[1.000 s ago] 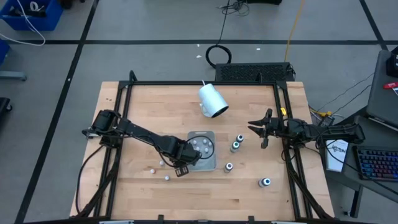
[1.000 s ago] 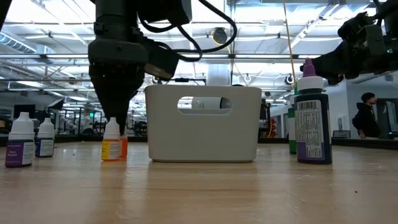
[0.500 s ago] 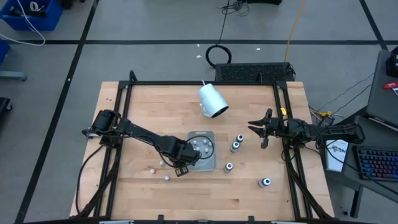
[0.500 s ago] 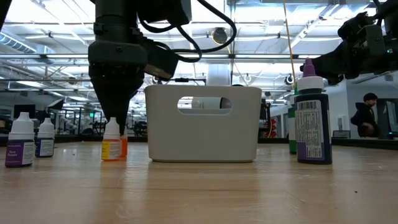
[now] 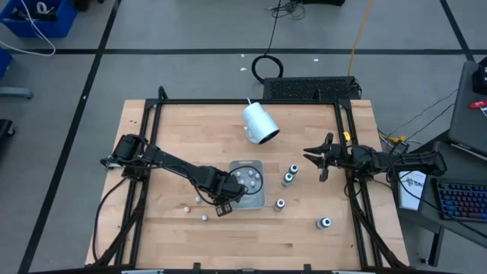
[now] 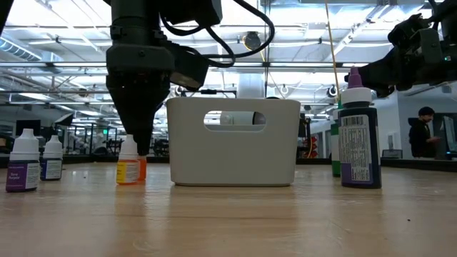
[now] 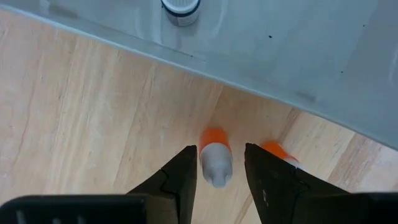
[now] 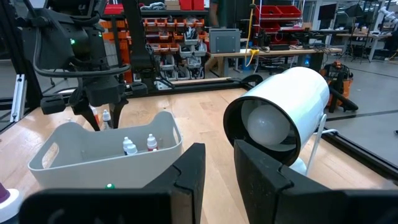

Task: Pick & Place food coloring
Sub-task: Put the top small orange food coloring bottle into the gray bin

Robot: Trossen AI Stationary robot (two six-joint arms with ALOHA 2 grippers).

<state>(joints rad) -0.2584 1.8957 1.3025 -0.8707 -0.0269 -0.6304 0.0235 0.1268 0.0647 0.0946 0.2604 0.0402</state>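
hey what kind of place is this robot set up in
Probably a robotics lab or workshop in a large industrial hall: red parts bins on shelving behind the wooden table, a keyboard on a desk beside it, and cables on a taped concrete floor.

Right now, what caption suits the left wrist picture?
Left pincer straddles a small orange-banded bottle beside the tray.

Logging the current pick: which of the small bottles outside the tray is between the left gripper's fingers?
The orange-labelled bottle standing beside the tray, between the left gripper fingers; the other loose bottles stand apart.
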